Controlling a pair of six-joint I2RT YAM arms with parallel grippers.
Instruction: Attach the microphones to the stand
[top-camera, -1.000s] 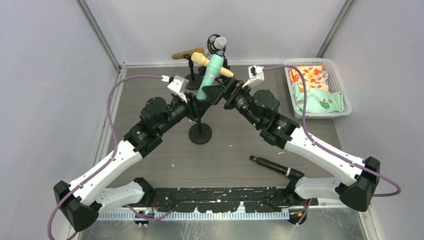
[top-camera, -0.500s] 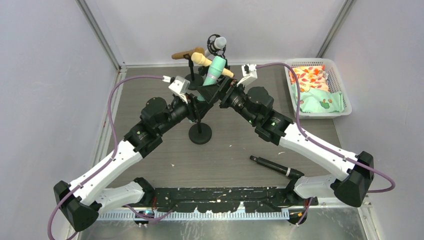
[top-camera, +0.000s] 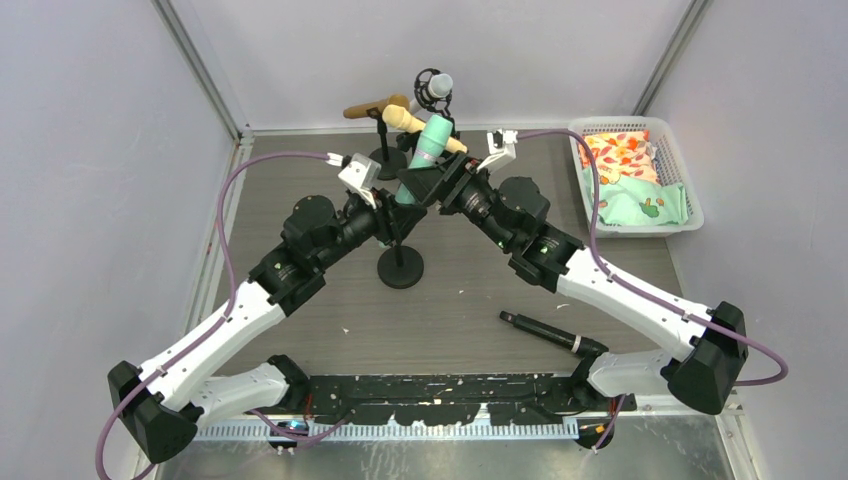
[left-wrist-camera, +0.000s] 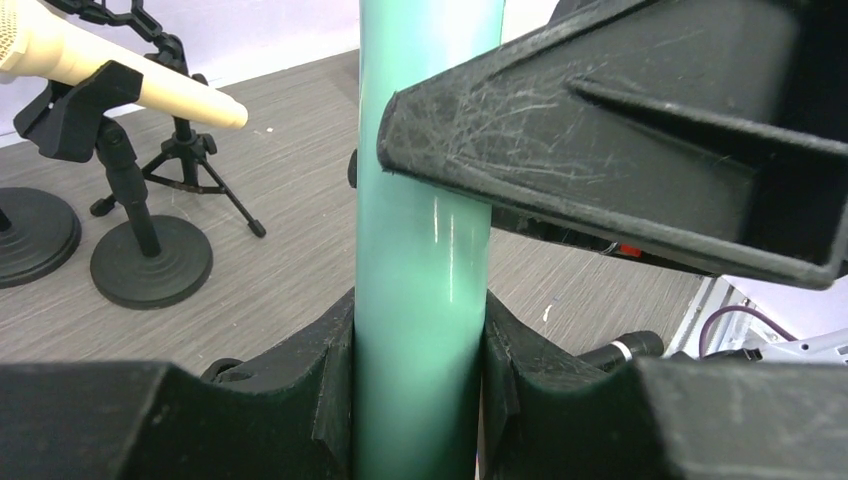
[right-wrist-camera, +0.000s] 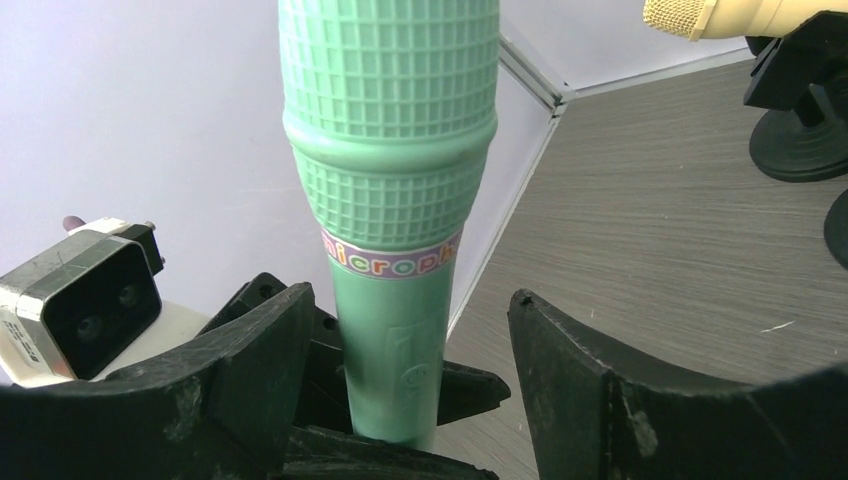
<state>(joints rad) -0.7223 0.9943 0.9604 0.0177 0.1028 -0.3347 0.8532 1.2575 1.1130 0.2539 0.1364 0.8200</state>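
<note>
Left hand (left-wrist-camera: 420, 390) is clamping the teal mic (right-wrist-camera: 390, 150) low on its shaft, one finger pressing on each side, and is holding it nearly upright over the near stand (top-camera: 400, 268), whose base is sitting alone mid-worktop (top-camera: 460, 300). Right hand (right-wrist-camera: 405, 335) is the part that is changing: over the last second it has been swinging in from the right while its jaws narrow, and it is now bracketing the shaft just below the ribbed head. It is not gripping yet; one finger is lying close beside the shaft and the other is standing clearly apart, so this hand is released. From above, the left hand is in the same place as a second ago, so it seems to be holding the mic still over the stand's clip, which the two hands are hiding; I cannot tell whether the tail is already seated. Most likely the right hand is getting ready to steady or press the upper shaft while the left keeps the lower end lined up, so closing off-centre could tip the mic out of line. Behind them, the cream mic (top-camera: 425, 133) is already resting in its own stand, and the black mic (top-camera: 540, 332) is lying on the worktop near the right arm, waiting its turn.
</note>
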